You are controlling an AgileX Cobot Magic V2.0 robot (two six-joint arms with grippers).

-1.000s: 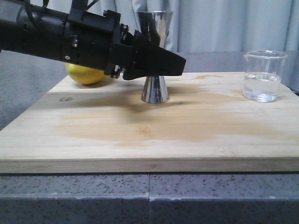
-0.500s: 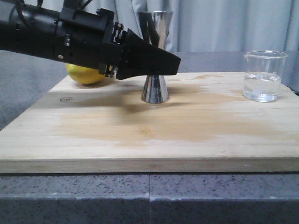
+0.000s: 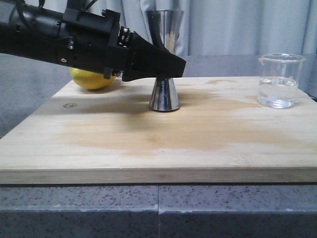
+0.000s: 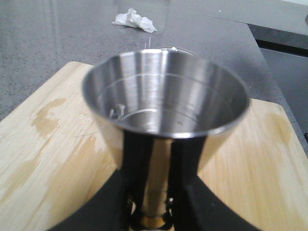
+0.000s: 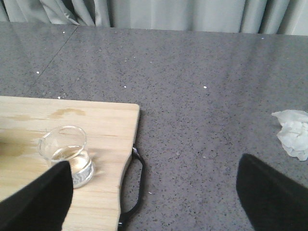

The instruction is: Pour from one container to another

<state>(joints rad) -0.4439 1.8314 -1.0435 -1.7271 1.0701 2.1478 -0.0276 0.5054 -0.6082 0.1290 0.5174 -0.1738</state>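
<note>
My left gripper [image 3: 171,67] is clamped on the jigger's [image 3: 164,94] waist; it stands upright mid-board [image 3: 148,144]. My right gripper [image 5: 154,202] hangs spread wide, empty. The beaker [image 3: 280,80] sits at the board's right edge.

The front view looks low and level across the pale wooden cutting board [image 3: 158,144]; both wrist views look down on it.

Layout on the board

The jigger [image 3: 165,64] is seen upright at centre frame on the board [image 3: 158,144], the beaker [image 3: 280,81] at the far right, the lemon [image 3: 91,79] behind at upper left, the left gripper [image 3: 171,67] at the jigger's waist.
</note>
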